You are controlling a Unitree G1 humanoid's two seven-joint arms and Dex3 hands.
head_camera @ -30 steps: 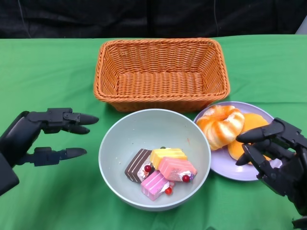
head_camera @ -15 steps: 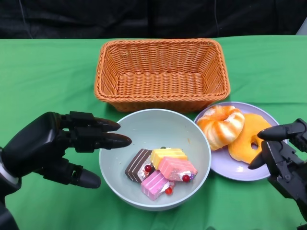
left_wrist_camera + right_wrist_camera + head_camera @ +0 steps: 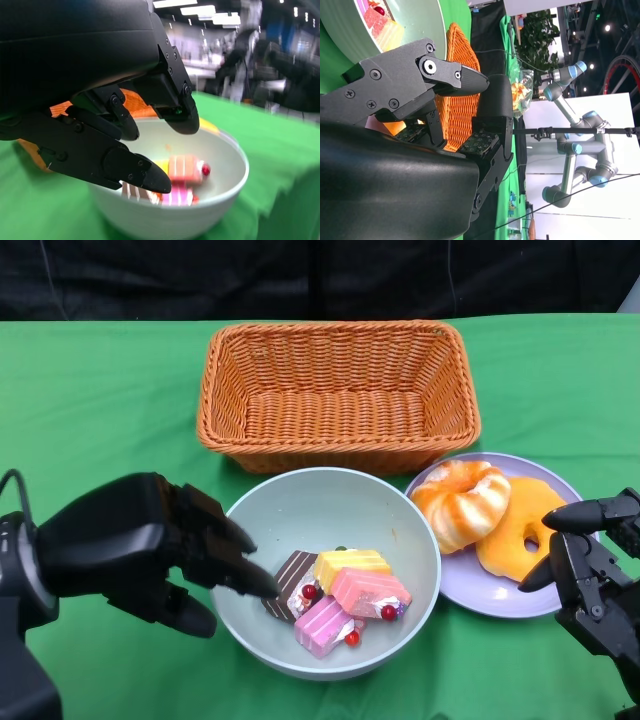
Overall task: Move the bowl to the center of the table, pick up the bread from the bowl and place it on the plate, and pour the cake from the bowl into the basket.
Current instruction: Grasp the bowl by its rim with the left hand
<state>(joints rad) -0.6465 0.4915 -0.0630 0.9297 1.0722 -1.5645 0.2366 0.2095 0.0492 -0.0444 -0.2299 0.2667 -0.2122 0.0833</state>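
Observation:
The pale green bowl point(image 3: 320, 508) stands mid-table in front of the basket point(image 3: 338, 390), and several small cakes point(image 3: 338, 595) lie in it. My left hand point(image 3: 150, 545) is at the bowl's left side: its fingers reach over the rim above the brown cake and its thumb hangs outside the wall. In the left wrist view the fingers point(image 3: 175, 100) and thumb straddle the bowl point(image 3: 175, 220) with a gap, holding nothing. A twisted bread point(image 3: 462, 502) and an orange ring bread point(image 3: 520, 530) lie on the purple plate point(image 3: 470, 585). My right hand point(image 3: 595, 575) hovers nearly closed at the plate's right edge.
The wicker basket is empty and sits just behind the bowl and plate. Green cloth point(image 3: 100, 410) covers the table, with free room at the far left and far right. The right wrist view shows my own right hand point(image 3: 410, 85), the bowl's rim point(image 3: 395, 30) and the basket point(image 3: 457, 105).
My left hand has moved right to the bowl, and its fingers now reach over the left rim. My right hand drew back from the plate a second ago and has since stayed.

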